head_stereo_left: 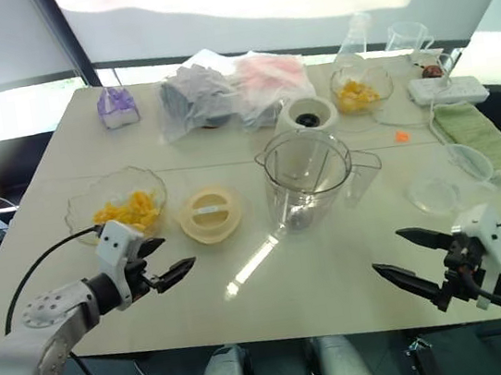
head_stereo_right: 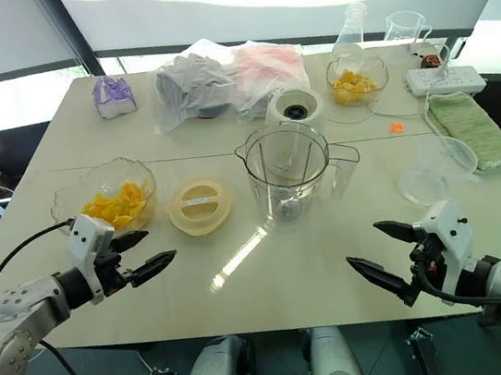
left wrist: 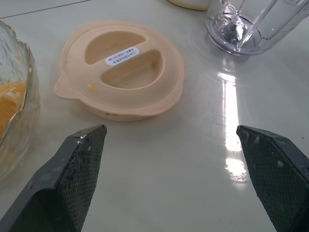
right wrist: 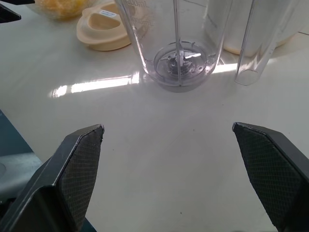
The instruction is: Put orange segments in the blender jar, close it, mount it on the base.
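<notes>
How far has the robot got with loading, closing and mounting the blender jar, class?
Nothing looks done yet. The blender jar stands empty on the table, orange segments still in their glass bowl, the lid beside the jar, the base bare behind it. Left gripper and right gripper are open, holding nothing. Everything remains: filling, closing, mounting.

The pale surface (head_stereo_left: 338, 278) carries the upright blender jar (head_stereo_left: 307, 178) at centre, the base (head_stereo_left: 307, 114) at twelve o'clock, a yellow lid (head_stereo_left: 208, 215) at nine o'clock, and a glass bowl (head_stereo_left: 118, 204) of orange segments (head_stereo_left: 129, 210) beyond.
</notes>
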{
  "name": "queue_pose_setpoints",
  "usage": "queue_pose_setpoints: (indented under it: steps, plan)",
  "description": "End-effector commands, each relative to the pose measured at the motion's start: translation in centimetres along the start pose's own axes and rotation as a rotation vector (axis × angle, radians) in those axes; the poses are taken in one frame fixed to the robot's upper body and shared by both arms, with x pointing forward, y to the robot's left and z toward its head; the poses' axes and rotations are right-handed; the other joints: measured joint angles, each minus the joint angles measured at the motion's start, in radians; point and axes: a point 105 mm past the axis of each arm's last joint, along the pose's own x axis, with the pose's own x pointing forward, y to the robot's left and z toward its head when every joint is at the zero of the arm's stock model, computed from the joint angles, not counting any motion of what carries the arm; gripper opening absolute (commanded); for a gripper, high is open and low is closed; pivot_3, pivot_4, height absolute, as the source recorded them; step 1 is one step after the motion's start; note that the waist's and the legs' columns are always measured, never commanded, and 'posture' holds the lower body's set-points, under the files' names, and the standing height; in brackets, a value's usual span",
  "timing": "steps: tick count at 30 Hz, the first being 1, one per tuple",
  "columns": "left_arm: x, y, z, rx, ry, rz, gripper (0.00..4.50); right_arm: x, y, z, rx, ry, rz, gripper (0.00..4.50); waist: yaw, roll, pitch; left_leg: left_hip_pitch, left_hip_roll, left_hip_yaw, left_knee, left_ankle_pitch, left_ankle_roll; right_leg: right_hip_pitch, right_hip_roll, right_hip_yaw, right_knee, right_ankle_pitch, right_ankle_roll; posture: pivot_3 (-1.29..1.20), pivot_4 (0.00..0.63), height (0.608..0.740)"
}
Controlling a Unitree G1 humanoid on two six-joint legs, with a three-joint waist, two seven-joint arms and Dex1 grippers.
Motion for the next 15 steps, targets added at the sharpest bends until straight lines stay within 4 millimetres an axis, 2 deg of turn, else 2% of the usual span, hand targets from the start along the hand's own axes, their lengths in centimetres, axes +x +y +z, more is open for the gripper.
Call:
queue_pose_setpoints:
  steps: [1, 15]
  plan:
    - [-0.36, -0.05, 1.17, 0.031, -0.031, 0.007, 4.48, 0.01, -0.06, 0.41, -0.025, -0.013, 0.002, 4.5, 0.0, 0.0, 0.0, 0.0, 0.0, 0.0, 0.0, 0.0, 0.0, 0.0, 0.0, 0.0, 0.0, 0.0, 0.0, 0.0, 0.15, 0.74]
    - [-0.34, 0.12, 1.56, 0.03, -0.066, 0.053, 4.48, 0.92, -0.24, 0.32, -0.04, -0.016, 0.012, 4.5, 0.0, 0.0, 0.0, 0.0, 0.0, 0.0, 0.0, 0.0, 0.0, 0.0, 0.001, 0.0, 0.0, 0.0, 0.0, 0.0, 0.15, 0.74]
